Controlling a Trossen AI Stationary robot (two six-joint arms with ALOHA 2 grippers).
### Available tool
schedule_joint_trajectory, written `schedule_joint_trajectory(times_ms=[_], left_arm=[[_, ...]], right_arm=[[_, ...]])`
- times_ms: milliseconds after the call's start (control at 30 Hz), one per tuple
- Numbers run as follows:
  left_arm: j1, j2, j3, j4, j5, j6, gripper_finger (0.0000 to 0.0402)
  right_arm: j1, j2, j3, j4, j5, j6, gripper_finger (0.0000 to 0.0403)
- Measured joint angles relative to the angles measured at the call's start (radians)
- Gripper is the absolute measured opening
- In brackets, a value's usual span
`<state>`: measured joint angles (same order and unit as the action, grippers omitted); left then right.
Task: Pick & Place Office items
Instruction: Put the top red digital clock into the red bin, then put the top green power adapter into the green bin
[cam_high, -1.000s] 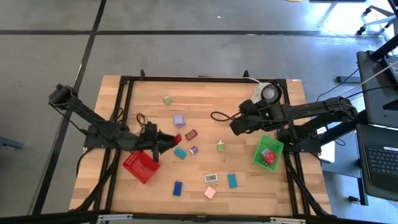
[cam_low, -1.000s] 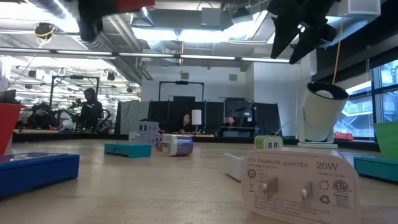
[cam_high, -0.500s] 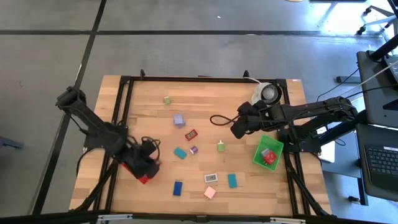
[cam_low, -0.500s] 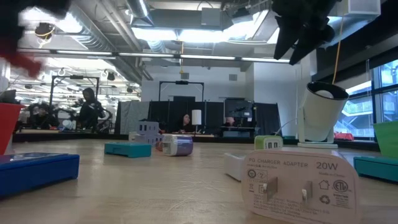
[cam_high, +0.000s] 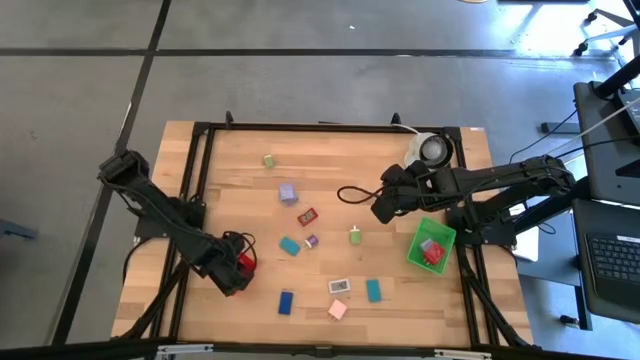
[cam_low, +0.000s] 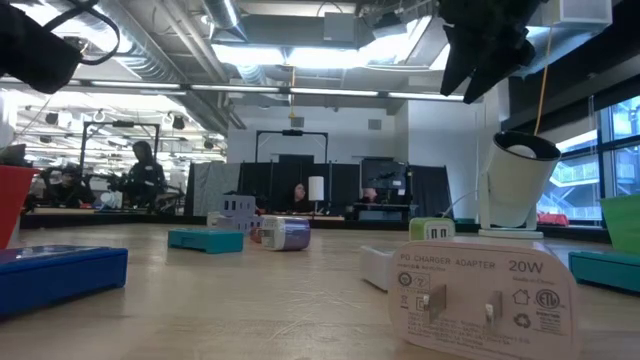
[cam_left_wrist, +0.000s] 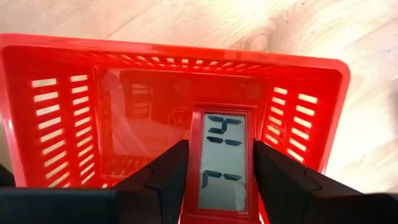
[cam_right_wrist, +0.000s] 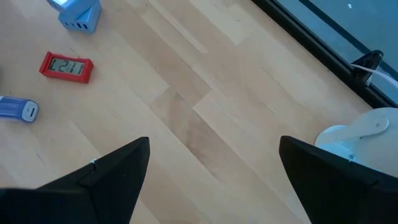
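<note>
My left gripper (cam_high: 236, 268) (cam_left_wrist: 221, 152) is over the red basket (cam_left_wrist: 62, 118) at the table's near left, shut on a small red clock with a grey display (cam_left_wrist: 224, 165). The arm hides most of the basket (cam_high: 246, 262) in the high view. My right gripper (cam_high: 384, 206) (cam_right_wrist: 214, 143) hangs open above bare wood right of centre. On the table lie a second red clock (cam_high: 307, 216) (cam_right_wrist: 65, 66), lavender (cam_high: 288, 193), teal (cam_high: 290, 245), purple (cam_high: 311, 241), green (cam_high: 269, 160), blue (cam_high: 286, 302) and pink (cam_high: 337, 309) pieces and a white clock (cam_high: 340, 286). My left gripper pinches the red clock between its two fingers (cam_left_wrist: 165, 180), one on each long side (cam_left_wrist: 194, 163), its display facing the wrist camera. The fingers come from above, pointing down. The clock is lowered into the red basket.
A green basket (cam_high: 431, 246) with a red piece inside stands at the right edge. A white round object (cam_high: 432, 150) (cam_right_wrist: 367, 134) sits at the far right corner. A black cable loop (cam_high: 352, 189) lies near the right gripper. People show in the room behind.
My left gripper has swung from the table's middle toward the near left edge, carrying the red clock, and now stands over the red basket. The right arm has barely moved.
</note>
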<state>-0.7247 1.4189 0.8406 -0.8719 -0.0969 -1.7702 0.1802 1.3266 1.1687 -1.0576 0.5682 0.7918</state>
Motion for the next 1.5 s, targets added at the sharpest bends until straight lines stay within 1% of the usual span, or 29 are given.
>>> schedule_joint_trajectory(times_ms=[233, 333, 500, 667, 733, 867, 967, 1100, 1167, 1300, 1367, 1433, 1500], left_arm=[[0.030, 0.000, 0.000, -0.002, 0.061, 0.003, 0.0207], [0.050, -0.008, 0.000, -0.019, 0.114, 0.012, 0.0226], [0.113, -0.056, 0.000, -0.024, 0.236, 0.133, 0.0243], [0.212, -0.122, 0.000, -0.023, 0.240, 0.210, 0.0240], [0.261, -0.149, 0.000, -0.023, 0.212, 0.237, 0.0240], [0.377, -0.208, 0.000, -0.023, 0.092, 0.311, 0.0240], [0.475, -0.243, 0.000, -0.022, -0.044, 0.419, 0.0240], [0.623, -0.256, 0.000, -0.019, -0.269, 0.572, 0.0240], [0.711, -0.256, 0.000, -0.019, -0.331, 0.618, 0.0240], [0.886, -0.227, 0.000, 0.001, -0.391, 0.657, 0.0240], [0.966, -0.200, 0.000, 0.049, -0.402, 0.659, 0.0240], [1.034, -0.165, 0.000, 0.111, -0.387, 0.675, 0.0240], [1.094, -0.124, 0.000, 0.205, -0.344, 0.711, 0.0240]], right_arm=[[0.000, 0.000, 0.000, 0.000, 0.000, -0.006, 0.0362], [0.000, 0.000, 0.000, 0.000, 0.000, -0.022, 0.0362], [-0.008, 0.000, 0.000, 0.016, 0.000, -0.044, 0.0362], [-0.026, 0.000, 0.000, 0.051, 0.000, -0.079, 0.0362], [-0.035, 0.000, 0.000, 0.062, 0.000, -0.092, 0.0362], [-0.056, 0.000, 0.000, 0.085, 0.000, -0.113, 0.0362], [-0.075, 0.000, 0.000, 0.092, 0.000, -0.124, 0.0362], [-0.105, 0.000, 0.000, 0.105, 0.000, -0.123, 0.0362], [-0.125, 0.000, 0.000, 0.113, 0.000, -0.124, 0.0362], [-0.170, 0.000, 0.000, 0.149, 0.000, -0.125, 0.0361], [-0.191, 0.000, 0.000, 0.178, 0.000, -0.126, 0.0361], [-0.211, 0.000, 0.000, 0.208, 0.000, -0.126, 0.0361], [-0.234, 0.000, 0.000, 0.242, 0.000, -0.126, 0.0361]])
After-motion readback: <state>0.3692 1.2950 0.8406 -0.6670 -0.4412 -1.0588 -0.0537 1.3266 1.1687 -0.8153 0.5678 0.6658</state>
